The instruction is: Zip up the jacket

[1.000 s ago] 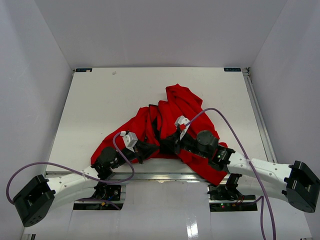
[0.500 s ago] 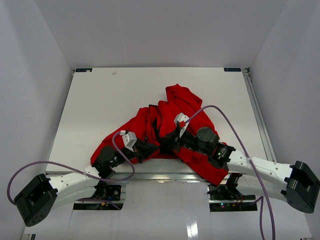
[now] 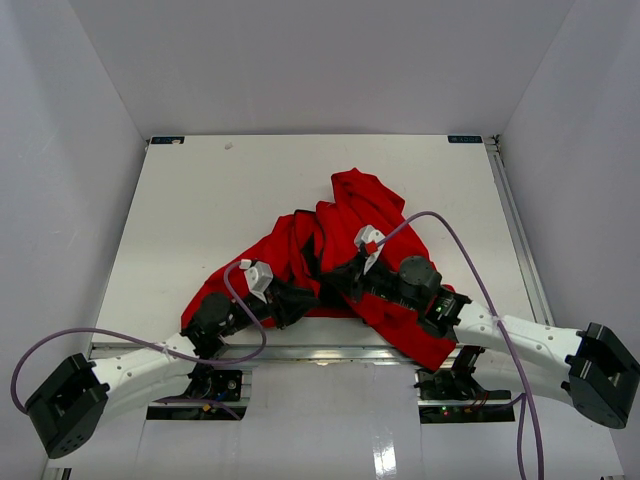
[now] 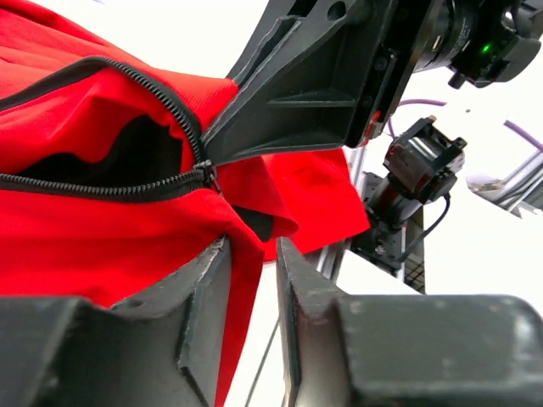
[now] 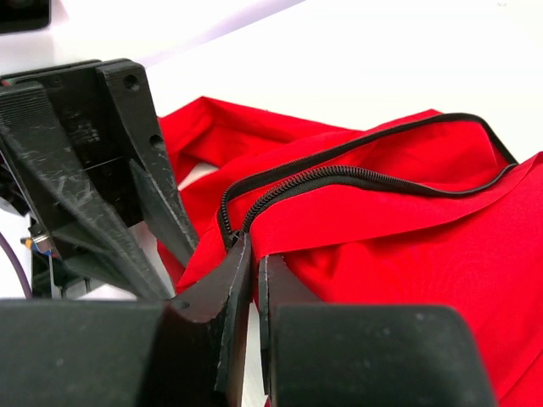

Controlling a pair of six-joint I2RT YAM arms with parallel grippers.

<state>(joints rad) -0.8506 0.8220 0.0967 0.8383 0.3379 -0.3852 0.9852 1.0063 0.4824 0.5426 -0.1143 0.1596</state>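
Observation:
The red jacket lies crumpled at the table's near middle, its dark zipper open in a long loop. My right gripper is shut on the jacket at the zipper's lower end, where the two rows of teeth meet. My left gripper sits just left of it at the hem, its jaws parted. A fold of red fabric hangs between them against the left finger. In the top view the two grippers almost touch over the jacket's near edge.
The white table is walled on three sides. A metal rail runs along its near edge, with part of the jacket draped over it at the right. Purple cables loop over both arms.
My left gripper's jaws have parted and loosened their hold on the hem. The right gripper stays shut at the zipper's end and has shifted only slightly.

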